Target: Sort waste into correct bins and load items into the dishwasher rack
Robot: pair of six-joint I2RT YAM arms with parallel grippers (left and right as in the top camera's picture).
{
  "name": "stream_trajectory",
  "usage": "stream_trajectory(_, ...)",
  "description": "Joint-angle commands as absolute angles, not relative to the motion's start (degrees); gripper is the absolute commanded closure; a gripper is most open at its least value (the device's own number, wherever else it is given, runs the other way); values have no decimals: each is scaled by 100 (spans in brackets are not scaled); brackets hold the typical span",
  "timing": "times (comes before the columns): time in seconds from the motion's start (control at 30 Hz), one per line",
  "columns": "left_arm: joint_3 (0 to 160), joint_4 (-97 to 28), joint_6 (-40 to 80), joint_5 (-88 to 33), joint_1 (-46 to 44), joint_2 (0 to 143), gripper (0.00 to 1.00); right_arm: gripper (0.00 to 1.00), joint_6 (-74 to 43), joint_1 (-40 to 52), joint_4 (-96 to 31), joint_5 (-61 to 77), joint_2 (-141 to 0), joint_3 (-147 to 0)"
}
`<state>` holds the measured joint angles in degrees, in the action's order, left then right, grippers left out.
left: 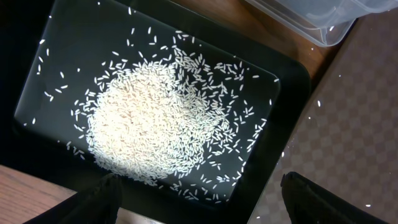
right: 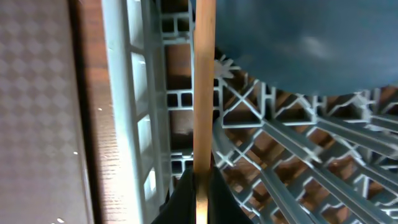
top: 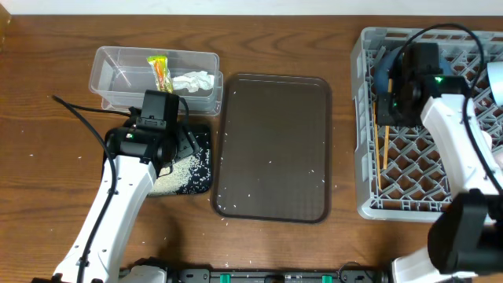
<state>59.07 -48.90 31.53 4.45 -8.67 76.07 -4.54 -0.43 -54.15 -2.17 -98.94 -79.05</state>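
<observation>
The grey dishwasher rack (top: 369, 157) stands at the right. My right gripper (top: 387, 118) is shut on a wooden chopstick (top: 381, 161) over the rack's left side; the right wrist view shows the chopstick (right: 203, 81) pinched between the fingers (right: 202, 190), beside the dark-blue dish (right: 311, 43). My left gripper (top: 169, 153) is open over the black tray (top: 203, 177), which holds a heap of white rice (left: 155, 118). The clear tub (top: 110, 67) holds the snack wrapper (top: 159, 69) and the white tissue (top: 193, 80).
The brown serving tray (top: 271, 149) lies in the middle with a few stray rice grains on it. A pale cup (top: 495, 82) stands at the rack's right edge. Rice grains are scattered on the wooden table around the trays.
</observation>
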Motion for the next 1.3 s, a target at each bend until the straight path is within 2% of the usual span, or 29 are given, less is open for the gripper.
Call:
stream_trajectory(0.0,5948,-4901,3181,447,-832,7636,15,90,-353,-25,-5378,-255,-10053,-7894)
stream_trajectory(0.07,5948,-4901,3181,447,-832,7636,15,71,-353,-25,-5328,-255,-10057,-7896)
stream_trajectory(0.1,5948,-4901,3181,447,-832,7636,15,67,-355,-25,-5304,-252,-10033,-7898)
stream_trajectory(0.27,5948,-4875,3177,447,-832,7634,14,62,-633,-78,-5249,-250,-9769,-7907)
stream_trajectory(0.33,5955,-4716,2875,213,-832,7616,11,47,-792,-154,-5131,-180,-9620,-7907)
stream_trajectory(0.37,5968,-4589,2593,-1,-834,7609,10,34,-827,-200,-5043,-78,-9555,-7907)
stream_trajectory(0.4,5988,-4445,2307,-242,-834,7607,10,28,-827,-261,-4928,84,-9491,-7907)
stream_trajectory(0.47,6005,-4222,1984,-467,-849,7607,7,23,-755,-399,-4685,510,-9415,-7907)
stream_trajectory(0.57,6005,-4167,1737,-624,-847,7623,5,2,-228,-607,-4628,1247,-9408,-7907)
stream_trajectory(0.8,5999,-5297,1398,-607,-843,7638,3,1,-338,-1031,-5074,1391,-9332,-7902)
stream_trajectory(0.93,5876,-5546,1396,-596,-849,7459,3,1,-336,-1129,-5260,1293,-9091,-7795)
stream_trajectory(1.07,5461,-5216,1396,-552,-906,6823,3,1,-338,-1120,-4748,1111,-8449,-7172)
stream_trajectory(1.27,4368,-4244,1402,-141,-1354,5039,3,1,-333,-1118,-3052,950,-6554,-5258)
